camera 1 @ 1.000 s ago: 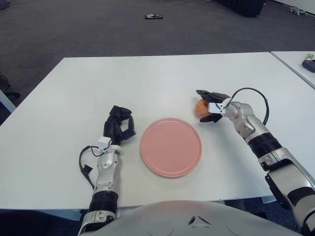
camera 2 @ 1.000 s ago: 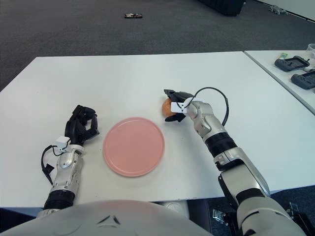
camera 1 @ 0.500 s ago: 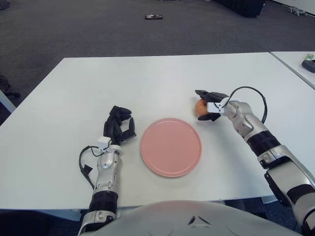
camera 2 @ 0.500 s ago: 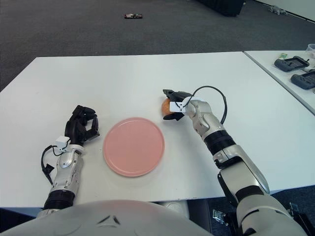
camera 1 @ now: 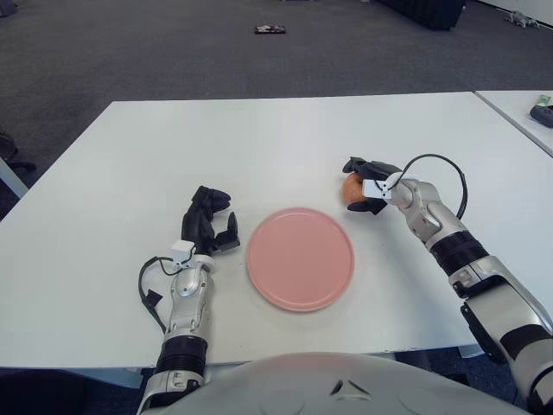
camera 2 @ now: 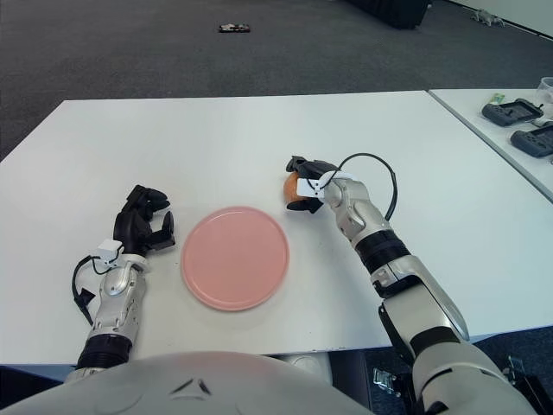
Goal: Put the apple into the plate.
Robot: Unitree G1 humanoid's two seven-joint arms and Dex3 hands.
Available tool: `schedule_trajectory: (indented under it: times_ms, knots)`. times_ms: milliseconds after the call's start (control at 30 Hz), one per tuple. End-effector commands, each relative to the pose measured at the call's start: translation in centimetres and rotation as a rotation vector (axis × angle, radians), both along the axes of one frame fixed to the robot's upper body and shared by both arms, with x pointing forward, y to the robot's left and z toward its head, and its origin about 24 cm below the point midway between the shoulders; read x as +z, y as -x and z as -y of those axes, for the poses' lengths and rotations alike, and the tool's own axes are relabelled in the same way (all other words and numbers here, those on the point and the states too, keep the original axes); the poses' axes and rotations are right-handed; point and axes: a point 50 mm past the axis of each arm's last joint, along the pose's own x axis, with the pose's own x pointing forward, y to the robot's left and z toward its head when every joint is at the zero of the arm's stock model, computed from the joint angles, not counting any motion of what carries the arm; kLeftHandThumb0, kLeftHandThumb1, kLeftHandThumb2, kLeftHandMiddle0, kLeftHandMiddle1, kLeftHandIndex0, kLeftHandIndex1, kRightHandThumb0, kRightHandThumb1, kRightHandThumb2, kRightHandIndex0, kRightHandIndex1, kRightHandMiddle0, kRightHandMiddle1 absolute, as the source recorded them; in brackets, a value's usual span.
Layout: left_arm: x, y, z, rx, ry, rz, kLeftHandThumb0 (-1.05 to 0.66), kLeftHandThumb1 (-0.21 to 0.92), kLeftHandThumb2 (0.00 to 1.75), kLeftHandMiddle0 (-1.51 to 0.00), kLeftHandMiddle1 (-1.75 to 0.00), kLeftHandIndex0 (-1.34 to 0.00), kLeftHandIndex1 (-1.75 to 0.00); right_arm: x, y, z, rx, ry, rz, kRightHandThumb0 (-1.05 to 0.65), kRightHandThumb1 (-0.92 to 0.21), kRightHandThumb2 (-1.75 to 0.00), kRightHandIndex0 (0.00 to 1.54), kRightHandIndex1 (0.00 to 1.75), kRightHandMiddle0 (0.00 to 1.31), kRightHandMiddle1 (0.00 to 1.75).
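An orange-red apple [camera 1: 351, 188] rests on the white table [camera 1: 259, 138], just right of and behind the pink plate [camera 1: 300, 258]. My right hand [camera 1: 366, 187] is wrapped around the apple from the right, black fingers curled over its top and under its front. The plate lies flat at the front centre with nothing on it. My left hand [camera 1: 208, 223] stands upright left of the plate, fingers loosely spread, holding nothing.
A second white table [camera 2: 510, 121] stands to the right with dark devices [camera 2: 518, 111] on it. A small dark object [camera 1: 270, 29] lies on the grey carpet far behind the table.
My right hand has closed tighter on the apple and shifted slightly left. My left hand's fingers have opened somewhat from a curled pose.
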Motion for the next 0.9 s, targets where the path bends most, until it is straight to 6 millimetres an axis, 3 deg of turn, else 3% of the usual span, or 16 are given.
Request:
schedule_trajectory:
  times_ms: [0,133,233,367,433,500,567,867]
  knots:
    - [-1.8,1.2,-0.1,0.008,0.016,-0.099,-0.01,0.09,1.59,-0.77,-1.75,-0.57,-1.73,-1.0,0.5,0.2,-0.038,-0.02,-0.008,-0.67,-0.26,-1.19,0.0,1.57,0.02,1.69]
    - [-1.8,1.3,-0.1,0.009,0.013,-0.095,-0.01,0.09,1.59,-0.77,-1.75,-0.57,-1.74,-0.8,0.6,0.1,-0.085,-0.086,0.062,-0.55,-0.21,-1.27,0.01,1.7,0.15,1.74]
    - [-1.8,1.3,0.0,0.01,0.014,-0.092,-0.01,0.19,1.47,-0.7,-1.74,-0.48,-1.74,-0.5,0.6,0.0,-0.113,-0.129,0.123,-0.48,-0.34,-1.21,0.06,1.73,0.4,1.74]
    - [-1.8,1.3,0.0,0.007,0.014,-0.09,-0.01,0.25,1.41,-0.67,-1.71,-0.44,-1.75,-0.3,0.7,0.0,-0.135,-0.16,0.19,-0.45,-0.39,-1.2,0.17,1.74,0.5,1.75]
    - [-1.8,1.3,0.0,0.004,0.016,-0.089,-0.01,0.25,1.4,-0.67,-1.71,-0.44,-1.75,-0.2,0.7,-0.1,-0.144,-0.177,0.241,-0.29,-0.38,-1.22,0.24,1.74,0.55,1.7]
    - [-1.8,1.3,0.0,0.002,0.015,-0.088,-0.01,0.26,1.39,-0.67,-1.7,-0.43,-1.75,0.0,0.8,-0.1,-0.153,-0.192,0.283,-0.12,-0.33,-1.28,0.36,1.75,0.59,1.69]
    - [-1.8,1.3,-0.1,0.001,0.016,-0.087,-0.01,0.26,1.38,-0.67,-1.68,-0.43,-1.75,0.0,0.8,-0.1,-0.158,-0.201,0.308,-0.06,-0.25,-1.38,0.48,1.74,0.59,1.72]
    - [-1.8,1.3,-0.1,0.005,0.02,-0.09,-0.01,0.25,1.37,-0.7,-1.63,-0.44,-1.75,0.5,1.1,-0.4,-0.206,-0.269,0.458,0.0,0.0,-1.64,0.83,1.62,0.68,1.75]
